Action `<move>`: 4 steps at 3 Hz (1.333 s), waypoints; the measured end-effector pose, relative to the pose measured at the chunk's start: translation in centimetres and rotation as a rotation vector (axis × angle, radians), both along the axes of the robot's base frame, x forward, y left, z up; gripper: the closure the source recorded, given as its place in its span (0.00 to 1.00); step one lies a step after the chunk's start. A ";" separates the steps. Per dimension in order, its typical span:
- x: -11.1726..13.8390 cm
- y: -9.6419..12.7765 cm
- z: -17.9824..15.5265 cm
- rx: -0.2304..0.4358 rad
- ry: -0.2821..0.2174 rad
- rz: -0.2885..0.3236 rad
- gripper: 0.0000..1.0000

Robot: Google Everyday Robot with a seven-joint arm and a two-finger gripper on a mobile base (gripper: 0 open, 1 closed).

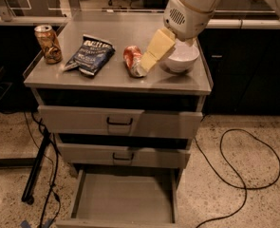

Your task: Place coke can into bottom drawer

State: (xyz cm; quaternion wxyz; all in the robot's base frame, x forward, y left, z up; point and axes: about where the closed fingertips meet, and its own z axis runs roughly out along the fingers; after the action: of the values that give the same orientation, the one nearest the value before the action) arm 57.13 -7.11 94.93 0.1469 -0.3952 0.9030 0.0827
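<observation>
The coke can (132, 59), red-orange with a silver end, lies on its side on the grey cabinet top (116, 82). My gripper (146, 66), with pale yellow fingers, hangs from the white arm just right of the can, its tips well above the can's height. The bottom drawer (123, 201) is pulled open below, with a flat grey floor and nothing in it.
A gold-brown can (48, 43) stands at the top's left edge. A blue chip bag (89, 55) lies left of the coke can. A white bowl (181, 58) sits right of the gripper. The two upper drawers (119, 122) are shut. A black cable (239, 175) loops on the floor at right.
</observation>
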 end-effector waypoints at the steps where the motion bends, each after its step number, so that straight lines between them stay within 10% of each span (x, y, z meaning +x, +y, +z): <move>1: 0.0 0.0 0.0 0.000 0.000 0.000 0.00; 4: 4.8 3.5 1.4 0.060 -0.014 -0.033 0.00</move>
State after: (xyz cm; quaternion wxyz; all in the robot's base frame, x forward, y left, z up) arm 61.93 -3.64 96.36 0.1662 -0.3760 0.9055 0.1047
